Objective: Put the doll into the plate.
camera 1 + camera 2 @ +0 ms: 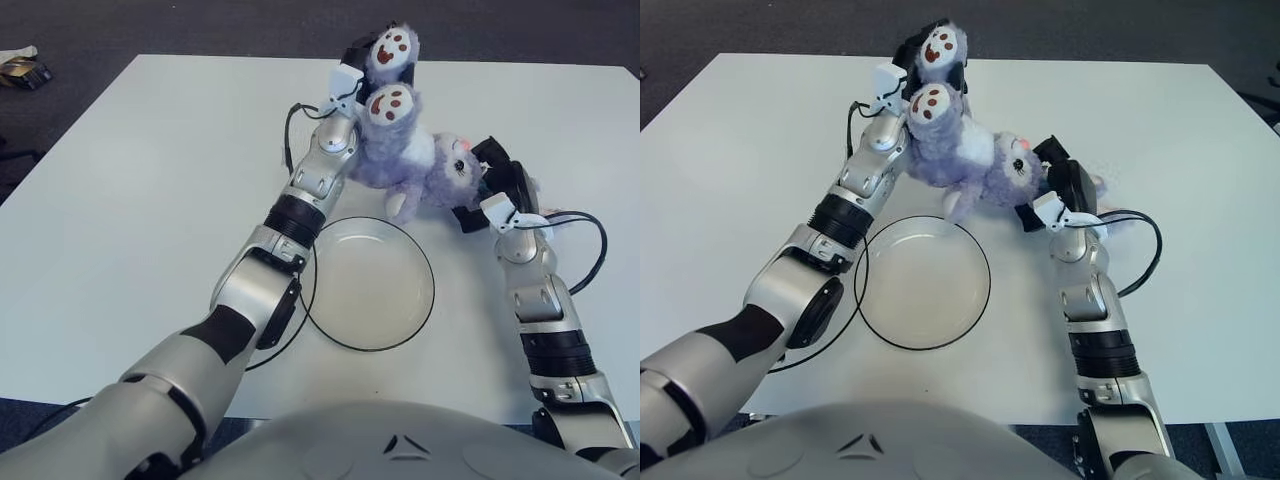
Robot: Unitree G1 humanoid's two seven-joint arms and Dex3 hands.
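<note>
The doll [405,158], a purple plush animal, is off the table at its leg end but not yet in the plate [368,283]; the carrying is under way and the placing is all left to do, as far as I can judge; the left hand [365,72] is clamped on the doll's legs, holding them up so that the two brown-padded soles face the camera, while the right hand [495,185] is closed against the doll's head from the far right side; the doll's body hangs between the two hands, just beyond the plate's far rim, with one cream paw drooping close to that rim, though whether it touches I cannot tell; the plate, a shallow clear dish with a dark edge, sits on the white table [120,200] in front of the robot and holds nothing; the doll needs to come nearer and down before both hands let go.
</note>
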